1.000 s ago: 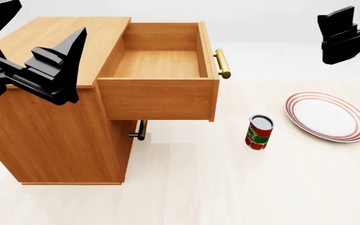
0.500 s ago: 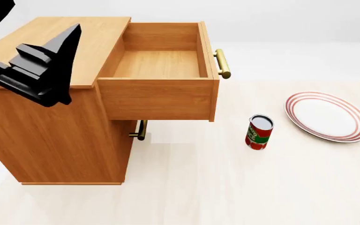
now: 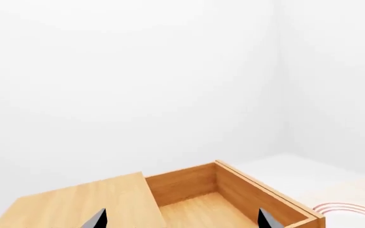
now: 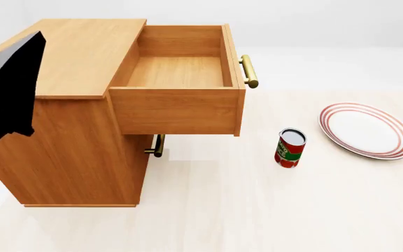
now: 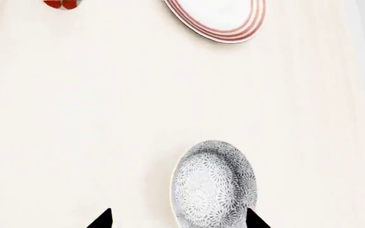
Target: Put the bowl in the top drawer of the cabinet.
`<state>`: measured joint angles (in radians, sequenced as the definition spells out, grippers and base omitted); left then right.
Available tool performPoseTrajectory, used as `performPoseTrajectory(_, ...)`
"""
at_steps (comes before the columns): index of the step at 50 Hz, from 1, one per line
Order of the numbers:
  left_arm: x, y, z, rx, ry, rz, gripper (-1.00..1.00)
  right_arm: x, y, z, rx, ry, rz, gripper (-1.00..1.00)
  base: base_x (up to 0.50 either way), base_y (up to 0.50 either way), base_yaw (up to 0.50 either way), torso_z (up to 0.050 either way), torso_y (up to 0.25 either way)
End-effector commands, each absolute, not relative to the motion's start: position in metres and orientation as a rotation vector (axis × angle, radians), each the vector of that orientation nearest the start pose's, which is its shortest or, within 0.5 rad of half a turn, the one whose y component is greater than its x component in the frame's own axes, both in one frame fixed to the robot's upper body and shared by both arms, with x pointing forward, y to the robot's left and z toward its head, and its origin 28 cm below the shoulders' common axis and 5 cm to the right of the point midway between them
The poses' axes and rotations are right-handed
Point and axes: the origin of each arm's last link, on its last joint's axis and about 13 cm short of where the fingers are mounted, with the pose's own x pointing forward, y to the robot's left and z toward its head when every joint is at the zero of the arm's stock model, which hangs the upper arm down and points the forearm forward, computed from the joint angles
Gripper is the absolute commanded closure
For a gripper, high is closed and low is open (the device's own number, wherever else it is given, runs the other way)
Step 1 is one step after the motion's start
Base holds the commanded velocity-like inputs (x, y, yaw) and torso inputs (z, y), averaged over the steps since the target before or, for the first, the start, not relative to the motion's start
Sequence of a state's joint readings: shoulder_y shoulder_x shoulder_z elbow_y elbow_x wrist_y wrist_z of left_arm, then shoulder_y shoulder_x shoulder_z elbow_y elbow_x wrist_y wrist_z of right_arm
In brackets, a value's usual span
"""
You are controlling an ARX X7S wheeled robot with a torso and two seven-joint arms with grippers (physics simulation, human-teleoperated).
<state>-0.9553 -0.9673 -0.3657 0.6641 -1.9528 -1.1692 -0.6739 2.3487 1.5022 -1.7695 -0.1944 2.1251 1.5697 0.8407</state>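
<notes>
Head view: your can [image 4: 289, 148] label staying unreadable; top drawer [image 4: 179, 73] standing open, hollow. Right fingers [image 5: 102, 220] spreading, above bowl [image 5: 213, 183]; left fingers [image 3: 97, 220] spreading.

Cabinet [image 4: 69, 131] at left of head view; top drawer [image 4: 180, 89] pulled out toward right, nothing in it. Lower drawer handle [image 4: 157, 145] under open drawer. Can [image 4: 289, 148] upright right of cabinet; plate [image 4: 366, 130] further right. Bowl [image 5: 213, 183] on table, well apart from plate, near right gripper [image 5: 177, 219].
</notes>
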Motion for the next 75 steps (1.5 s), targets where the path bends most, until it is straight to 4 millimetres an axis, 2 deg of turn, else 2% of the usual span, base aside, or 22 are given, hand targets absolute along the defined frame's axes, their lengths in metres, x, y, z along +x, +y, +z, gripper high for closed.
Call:
performPoseTrajectory(1, 0.138, 0.303, 0.330, 0.025, -0.278, -0.334, -1.00, 0.142, -0.304, 0.282, -0.440, 1.018, -0.181, -1.00, 0.00, 0.00, 0.00, 0.000, 0.000)
performPoseTrajectory(9, 0.137, 0.303, 0.327, 0.017, -0.277, -0.326, -1.00, 0.159, -0.302, 0.259, -0.495, 1.049, -0.184, -1.00, 0.00, 0.00, 0.00, 0.000, 0.000)
performPoseTrajectory(26, 0.138, 0.302, 0.326, 0.015, -0.271, -0.335, -1.00, 0.182, -0.294, 0.202, -0.506, 1.100, -0.117, -1.00, 0.00, 0.00, 0.00, 0.000, 0.000)
performPoseTrajectory(37, 0.139, 0.302, 0.325, 0.017, -0.264, -0.342, -1.00, 0.180, -0.301, 0.178, -0.516, 1.136, -0.144, -1.00, 0.00, 0.00, 0.00, 0.000, 0.000)
performPoseTrajectory(50, 0.137, 0.302, 0.324, 0.015, -0.259, -0.342, -1.00, 0.168, -0.320, 0.150, -0.578, 1.188, -0.221, -1.00, 0.00, 0.00, 0.00, 0.000, 0.000)
performPoseTrajectory(61, 0.141, 0.302, 0.321, 0.008, -0.258, -0.336, -1.00, 0.183, -0.311, 0.133, -0.593, 1.197, -0.223, -1.00, 0.00, 0.00, 0.00, 0.000, 0.000)
performPoseTrajectory(62, 0.141, 0.302, 0.321, 0.008, -0.258, -0.335, -1.00, 0.184, -0.310, 0.133, -0.594, 1.196, -0.220, 1.00, 0.00, 0.00, 0.00, 0.000, 0.000)
performPoseTrajectory(68, 0.142, 0.302, 0.321, 0.006, -0.258, -0.334, -1.00, 0.189, -0.306, 0.134, -0.596, 1.196, -0.214, 1.00, 0.00, 0.00, 0.00, 0.000, 0.000)
performPoseTrajectory(75, 0.142, 0.302, 0.322, 0.010, -0.257, -0.334, -1.00, 0.179, -0.309, 0.148, -0.589, 1.203, -0.212, 1.00, 0.00, 0.00, 0.00, 0.000, 0.000)
